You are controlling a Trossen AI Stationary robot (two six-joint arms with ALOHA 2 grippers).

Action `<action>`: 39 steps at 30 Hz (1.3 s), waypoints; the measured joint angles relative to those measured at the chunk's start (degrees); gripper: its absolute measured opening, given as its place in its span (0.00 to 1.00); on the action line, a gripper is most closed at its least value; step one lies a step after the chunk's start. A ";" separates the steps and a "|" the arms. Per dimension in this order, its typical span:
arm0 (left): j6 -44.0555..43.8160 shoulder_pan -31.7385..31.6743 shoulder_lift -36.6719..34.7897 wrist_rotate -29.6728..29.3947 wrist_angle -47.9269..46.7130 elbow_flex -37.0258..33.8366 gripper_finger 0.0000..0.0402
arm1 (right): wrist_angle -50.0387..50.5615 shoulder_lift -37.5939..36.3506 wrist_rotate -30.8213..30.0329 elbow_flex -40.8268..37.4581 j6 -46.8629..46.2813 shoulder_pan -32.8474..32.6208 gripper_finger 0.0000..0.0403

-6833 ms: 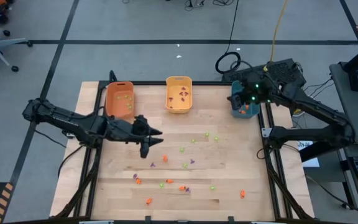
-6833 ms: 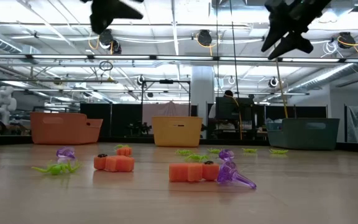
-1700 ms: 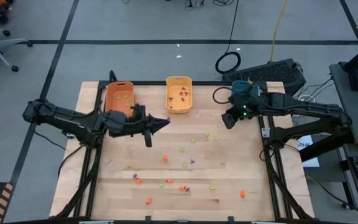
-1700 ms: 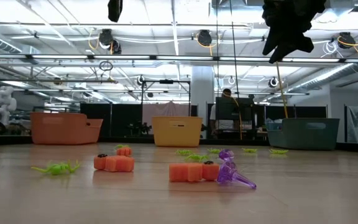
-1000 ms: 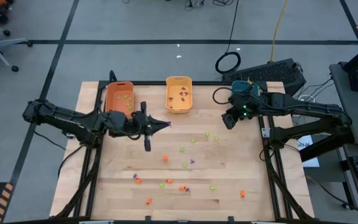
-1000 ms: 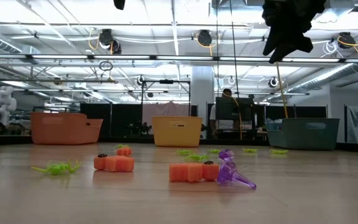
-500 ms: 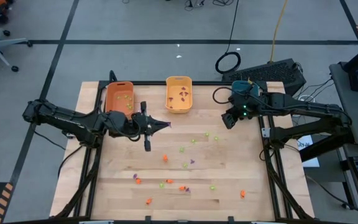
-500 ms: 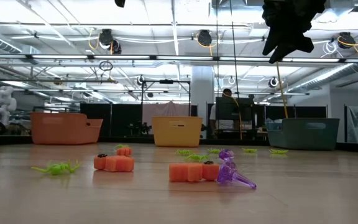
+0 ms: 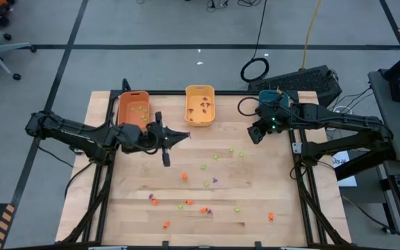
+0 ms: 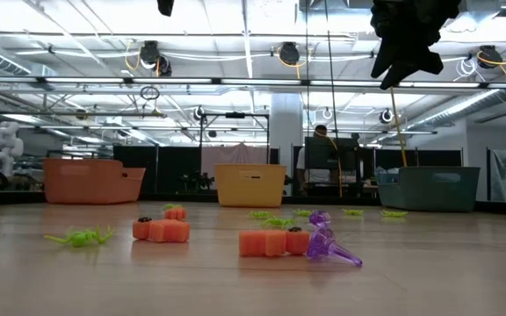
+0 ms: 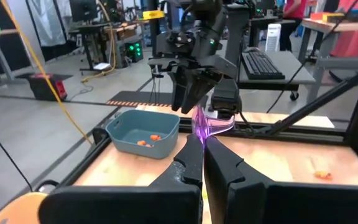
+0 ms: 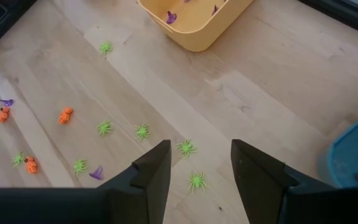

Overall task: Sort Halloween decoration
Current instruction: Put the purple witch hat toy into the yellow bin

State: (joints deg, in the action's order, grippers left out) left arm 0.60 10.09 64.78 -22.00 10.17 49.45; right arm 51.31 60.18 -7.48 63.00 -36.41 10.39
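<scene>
Left gripper (image 11: 202, 146) pinched shut on a purple trinket (image 11: 205, 124), held high off the table — carried, I judge, toward the yellow bin (image 9: 200, 104) at the back edge, where other purple pieces already lie. Fingertips point rightward in front of that bin, not yet over it. Left arm reaches in from the left edge, stretched nearly level, wrist rolled sideways.

Right gripper (image 12: 194, 163) spread, empty, hanging above the table near the back right corner, just beside the teal bin (image 9: 272, 114) (orange pieces inside). Arm folded back from the right edge; waiting, by the look of it.

Remaining trinkets (image 9: 206, 185) — orange, green, purple — lie scattered over the middle and front of the table. Orange bin (image 9: 133, 110) at back left holds green ones.
</scene>
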 joint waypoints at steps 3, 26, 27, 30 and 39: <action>-1.77 -0.17 0.02 -0.59 -0.04 0.00 0.00 | 0.00 0.00 -0.07 0.00 0.20 0.00 0.39; -13.81 -21.83 11.42 10.77 -8.05 7.52 0.00 | 0.02 0.02 -6.28 0.00 13.72 0.00 0.39; -13.85 -22.82 12.88 11.80 -9.71 9.10 0.00 | 0.02 0.02 -6.32 0.00 14.33 0.04 0.39; -13.94 -25.86 17.48 14.36 -15.34 13.44 0.00 | 0.03 0.02 -6.30 -0.02 15.53 0.09 0.39; -20.29 -33.76 29.57 20.08 -22.02 20.82 0.00 | 0.02 0.02 -6.44 -0.02 16.36 0.11 0.39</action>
State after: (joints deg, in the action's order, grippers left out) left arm -19.69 -23.67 94.34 -1.92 -11.84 70.27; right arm 51.33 60.20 -13.92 62.98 -20.05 10.50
